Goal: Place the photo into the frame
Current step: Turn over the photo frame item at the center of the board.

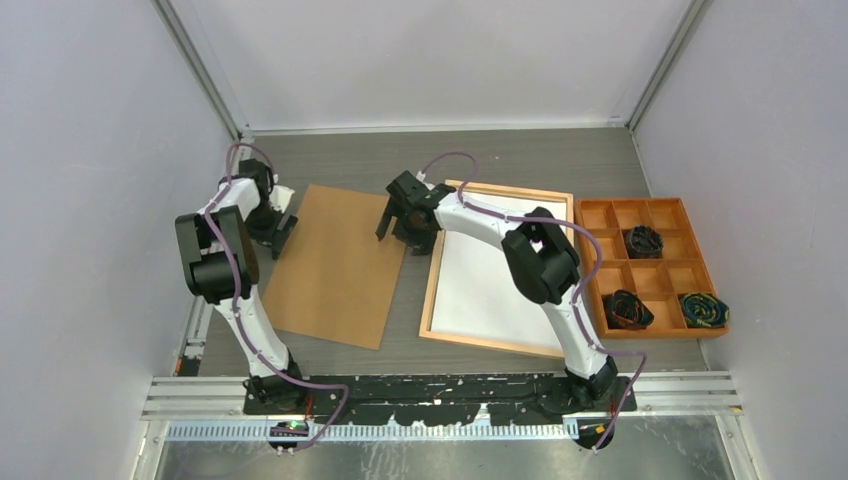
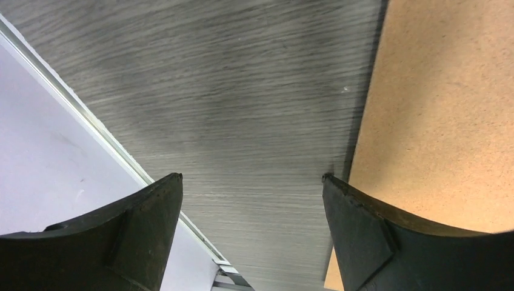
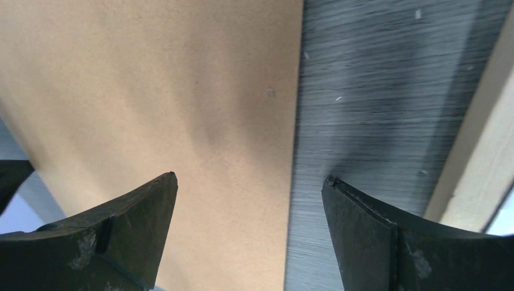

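- Photo [image 1: 335, 265] lies flat, brown back up, on grey table [image 1: 340, 165], left of centre; print side hidden.
- Frame [image 1: 432, 290] flat just right of the photo, w/ a thin strip of table between; not touching.
- L gripper [image 1: 283, 232] at photo's left edge, far end; jaws wide apart, nothing in them.
- R gripper [image 1: 393, 226] over photo's far-right corner, jaws spread, empty.
- Orange tray [image 1: 607, 243] w/ dark coils [image 1: 645, 240] right of the frame.

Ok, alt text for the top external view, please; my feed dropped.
The photo lies brown back up, left of the light-wood frame. The open left gripper flanks its left edge, the open right gripper its right edge, neither holding it. An orange tray sits far right.
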